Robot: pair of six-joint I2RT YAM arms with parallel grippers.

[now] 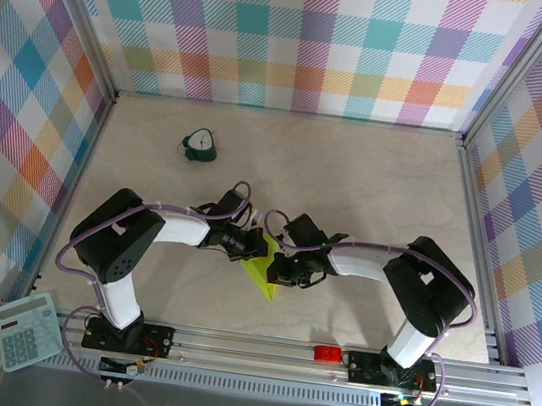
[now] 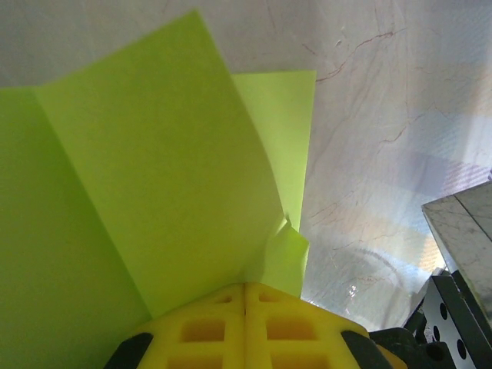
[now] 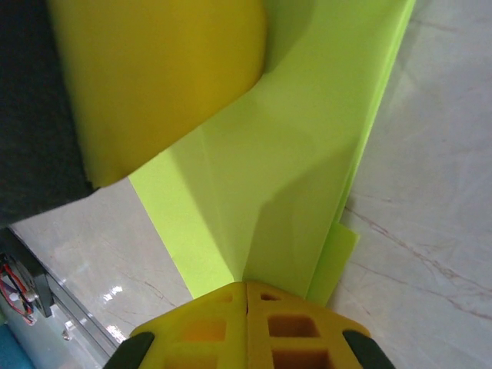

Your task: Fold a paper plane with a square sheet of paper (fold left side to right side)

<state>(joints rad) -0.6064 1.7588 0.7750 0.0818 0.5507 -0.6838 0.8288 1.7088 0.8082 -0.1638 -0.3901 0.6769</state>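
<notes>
Paper: square sheet of paper sits low in the middle of the frame, partly folded, between both claws.
Left claw: left gripper is closed, pinching the paper's edge.
Right claw: right gripper is closed, pinching it too.
Feel: looks thin, light and floppy; may tear if tugged, so hold near corners.
Room: bare table above; clock upper left, well apart.

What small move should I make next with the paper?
Probably keep the right gripper still and move the left one along the paper toward the upper left: the left gripper and right gripper are both shut on the square sheet of paper, whose layers bow loosely.
</notes>
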